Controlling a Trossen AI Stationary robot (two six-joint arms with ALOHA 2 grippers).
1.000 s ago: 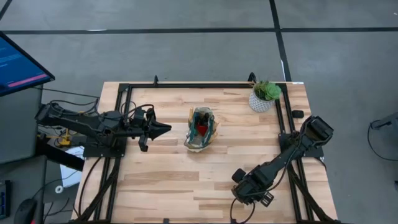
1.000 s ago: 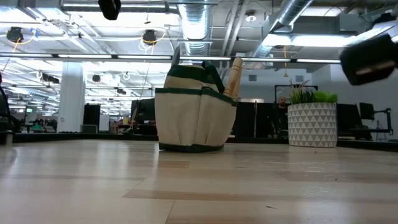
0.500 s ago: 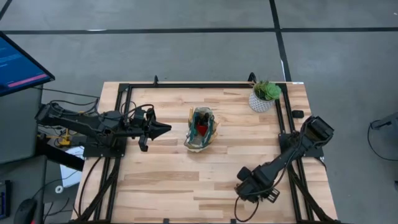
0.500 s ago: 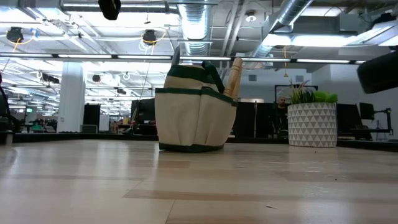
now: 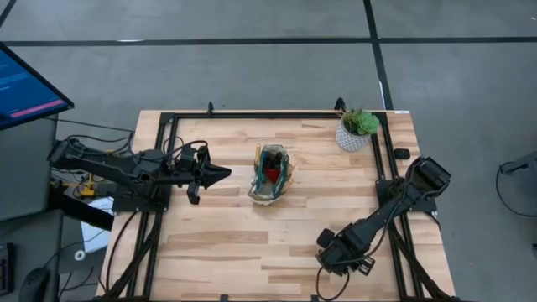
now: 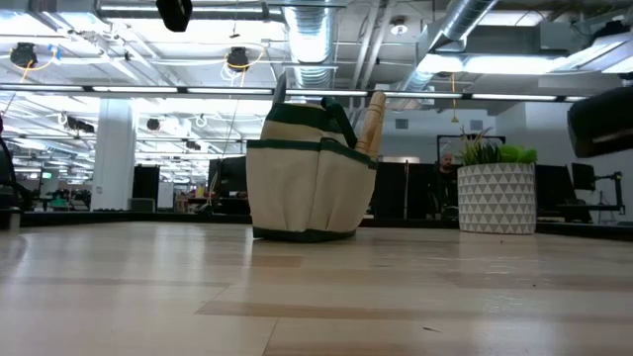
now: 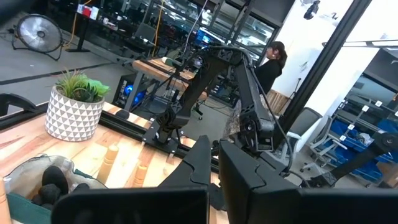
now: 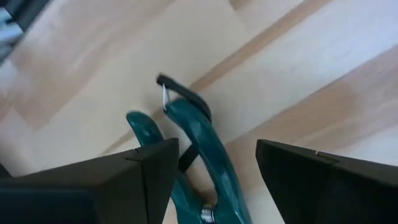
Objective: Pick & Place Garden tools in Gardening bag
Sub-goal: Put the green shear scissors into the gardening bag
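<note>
The green-handled pruning shears (image 8: 198,144) lie flat on the wood near the table's front right. My right gripper (image 8: 217,148) points down over them, open, with one finger on either side of the handles. In the high view the gripper (image 5: 336,253) hides the shears. The beige gardening bag (image 5: 262,195) stands upright at mid-table (image 6: 310,173). A red-and-black glove (image 5: 271,174) and wooden tool handles (image 6: 373,121) show in it. My left gripper (image 5: 221,174) hovers shut and level, just left of the bag.
A green plant in a white patterned pot (image 5: 356,131) stands at the far right corner. A black frame (image 5: 277,115) runs along the table's edges. Bare wood lies between the bag and the near edge. A person (image 7: 271,61) stands beyond the table.
My right arm has shifted slightly toward the table's right edge and sunk a little over the shears, with a small roll of the wrist. The bag and my left gripper stay as they were.
</note>
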